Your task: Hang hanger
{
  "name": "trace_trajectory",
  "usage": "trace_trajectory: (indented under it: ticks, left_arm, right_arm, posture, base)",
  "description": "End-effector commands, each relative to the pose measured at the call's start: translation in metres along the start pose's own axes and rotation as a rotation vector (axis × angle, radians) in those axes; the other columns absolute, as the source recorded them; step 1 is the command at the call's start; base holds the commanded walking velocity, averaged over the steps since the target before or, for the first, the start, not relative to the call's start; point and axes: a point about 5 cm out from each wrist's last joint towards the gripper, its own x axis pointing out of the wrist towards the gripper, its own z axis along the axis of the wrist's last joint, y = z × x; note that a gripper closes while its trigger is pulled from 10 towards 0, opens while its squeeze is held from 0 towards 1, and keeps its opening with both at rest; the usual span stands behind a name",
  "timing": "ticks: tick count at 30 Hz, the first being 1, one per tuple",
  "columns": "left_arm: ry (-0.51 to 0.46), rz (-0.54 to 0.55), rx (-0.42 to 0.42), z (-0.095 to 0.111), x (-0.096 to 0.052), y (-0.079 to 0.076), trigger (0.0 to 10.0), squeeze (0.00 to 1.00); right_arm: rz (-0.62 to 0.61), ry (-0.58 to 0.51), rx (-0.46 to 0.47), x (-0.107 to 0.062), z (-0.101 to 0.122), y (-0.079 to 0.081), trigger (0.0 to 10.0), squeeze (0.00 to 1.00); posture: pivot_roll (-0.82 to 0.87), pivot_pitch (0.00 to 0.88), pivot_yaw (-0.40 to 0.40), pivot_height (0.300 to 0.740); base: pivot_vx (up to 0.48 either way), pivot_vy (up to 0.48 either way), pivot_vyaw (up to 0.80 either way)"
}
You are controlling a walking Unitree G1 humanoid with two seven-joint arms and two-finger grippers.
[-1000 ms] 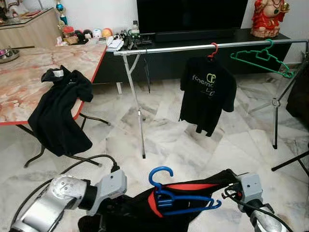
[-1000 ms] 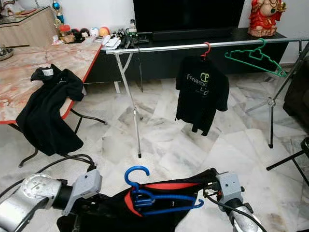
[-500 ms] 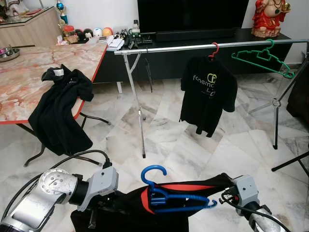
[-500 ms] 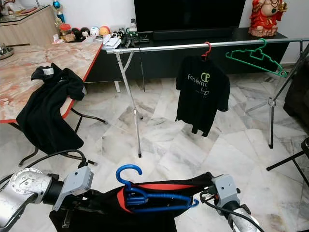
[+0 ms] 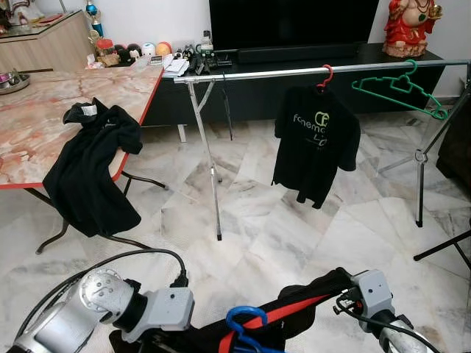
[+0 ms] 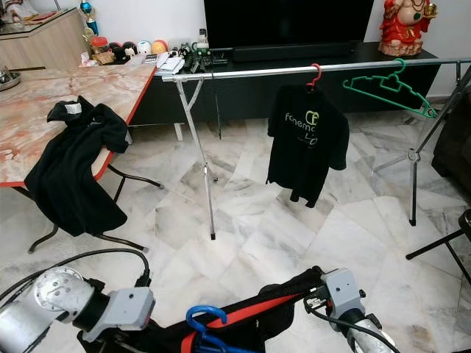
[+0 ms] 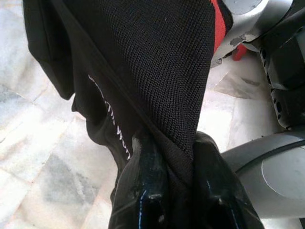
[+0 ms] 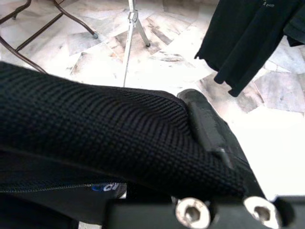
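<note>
A polished marble floor (image 5: pixel 257 220) with grey veining spreads before me, with a slim metal garment rail (image 5: pixel 309 71) running across the room in front of a dark low cabinet (image 5: pixel 294 81). On the rail hang a black printed T-shirt (image 5: pixel 316 143) on a red hanger (image 5: pixel 324 76) and, further to my right, a bare green hanger (image 5: pixel 401 88) tilted down toward its right end. To my left stands a marble-patterned table (image 5: pixel 44 125) with a red edge, and a black shirt (image 5: pixel 92 169) lies slumped over its near corner. Low in front of me I hold a black knit garment with a red collar band (image 5: pixel 294 316) stretched between my two arms, its long axis running from lower left up toward my right wrist. The blue plastic hanger (image 5: pixel 246 323) sits inside it near the middle, its rounded hook pointing up and curling toward my right. My left gripper (image 7: pixel 174 191) is pinched tight on a fold of the coarse-woven black fabric, the cloth bunched between the glossy black fingers (image 7: pixel 150 191). My right gripper (image 8: pixel 209 129) lies under a thick ribbed fold of the same garment draped over it, and I cannot tell how far its fingers are parted.
</note>
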Motion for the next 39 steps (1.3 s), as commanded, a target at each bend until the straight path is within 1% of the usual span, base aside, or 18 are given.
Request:
trace_trajectory:
  ticks: [1,2,3,5,6,9,15,19,23,27,28,29,30,32,34,35,37,39]
  left_arm:
    - [0.077,-0.027,-0.005,-0.01,0.007,-0.006,10.0,0.0]
    - [0.089,-0.027,-0.001,-0.011,0.008,-0.006,10.0,0.0]
    - [0.105,-0.022,0.001,-0.014,0.012,-0.006,10.0,0.0]
    - [0.107,-0.021,0.001,-0.015,0.012,-0.006,10.0,0.0]
    - [0.1,-0.016,-0.006,-0.015,0.013,-0.005,10.0,0.0]
    - [0.079,0.019,-0.015,-0.013,0.016,-0.001,10.0,0.0]
    - [0.076,0.015,-0.012,-0.012,0.02,-0.001,10.0,0.0]
    - [0.06,0.007,-0.011,-0.011,0.023,-0.002,10.0,0.0]
    - [0.057,0.008,-0.008,-0.011,0.024,-0.002,10.0,0.0]
    - [0.038,0.026,-0.025,-0.01,0.026,0.0,10.0,0.0]
    - [-0.009,0.044,-0.047,-0.008,0.028,0.002,10.0,0.0]
    - [-0.009,0.044,-0.047,-0.008,0.028,0.002,10.0,0.0]
    - [-0.043,0.056,-0.063,-0.007,0.028,0.003,10.0,0.0]
    - [-0.204,0.109,-0.144,0.0,0.03,0.008,10.0,0.0]
    - [-0.294,0.141,-0.199,0.003,0.031,0.011,10.0,0.0]
    - [-0.311,0.149,-0.211,0.003,0.031,0.012,10.0,0.0]
    - [-0.329,0.158,-0.234,0.002,0.036,0.012,10.0,0.0]
    - [-0.332,0.168,-0.25,0.001,0.042,0.012,10.0,0.0]
  right_arm:
    - [-0.053,0.017,0.035,-0.004,-0.003,-0.01,10.0,0.17]
    - [-0.046,0.017,0.045,-0.004,-0.003,-0.01,10.0,0.17]
    - [0.023,0.029,0.086,-0.002,-0.005,-0.002,10.0,1.0]
    - [0.041,0.033,0.096,-0.001,-0.005,0.0,10.0,1.0]
    - [0.165,0.06,0.098,-0.002,-0.009,0.012,10.0,1.0]
    - [0.366,0.105,0.074,-0.006,-0.016,0.03,10.0,1.0]
    - [0.429,0.115,0.096,-0.006,-0.015,0.033,10.0,1.0]
    - [0.541,0.156,0.11,-0.013,-0.019,0.036,10.0,1.0]
    - [0.601,0.186,0.117,-0.019,-0.021,0.03,10.0,1.0]
    - [0.593,0.123,0.128,-0.019,-0.005,0.006,10.0,1.0]
    - [0.557,0.08,0.126,-0.017,0.005,-0.003,10.0,1.0]
    - [0.557,0.08,0.126,-0.017,0.005,-0.003,10.0,1.0]
    - [0.532,0.05,0.124,-0.015,0.012,-0.01,10.0,1.0]
    - [0.436,-0.081,0.146,-0.008,0.039,-0.033,10.0,1.0]
    - [0.364,-0.199,0.138,-0.004,0.066,-0.052,10.0,1.0]
    - [0.348,-0.232,0.136,-0.004,0.074,-0.057,10.0,1.0]
    - [0.346,-0.346,0.145,-0.002,0.103,-0.066,10.0,1.0]
    - [0.378,-0.425,0.143,-0.002,0.125,-0.068,10.0,1.0]
  posture:
    - [0.03,0.067,0.017,0.74]
    - [0.03,0.067,0.017,0.74]
    - [0.03,0.067,0.019,0.74]
    - [0.03,0.067,0.019,0.74]
    - [0.03,0.066,0.019,0.74]
    - [0.03,0.066,0.019,0.74]
    - [0.02,0.06,0.018,0.74]
    - [0.02,0.051,0.02,0.74]
    - [0.02,0.041,0.019,0.74]
    - [0.01,0.03,0.023,0.74]
    - [0.01,0.029,0.024,0.74]
    - [0.01,0.029,0.024,0.74]
    - [0.01,0.028,0.024,0.74]
    - [0.01,0.03,0.026,0.74]
    - [0.0,0.036,0.025,0.74]
    - [0.0,0.037,0.025,0.74]
    - [-0.01,0.043,0.026,0.74]
    - [-0.01,0.045,0.025,0.74]
  base:
    - [0.0,0.0,0.0]
    - [0.0,0.0,0.0]
    - [0.0,0.0,0.0]
    - [0.0,0.0,0.0]
    - [0.0,0.0,0.0]
    - [0.0,0.0,0.0]
    - [0.0,0.0,0.0]
    - [0.0,0.0,0.0]
    - [0.0,0.0,0.0]
    - [0.0,0.0,0.0]
    - [0.0,0.0,0.0]
    - [0.0,0.0,0.0]
    - [0.0,0.0,0.0]
    - [0.0,0.0,0.0]
    - [0.0,0.0,0.0]
    - [0.0,0.0,0.0]
    - [0.0,0.0,0.0]
    - [0.0,0.0,0.0]
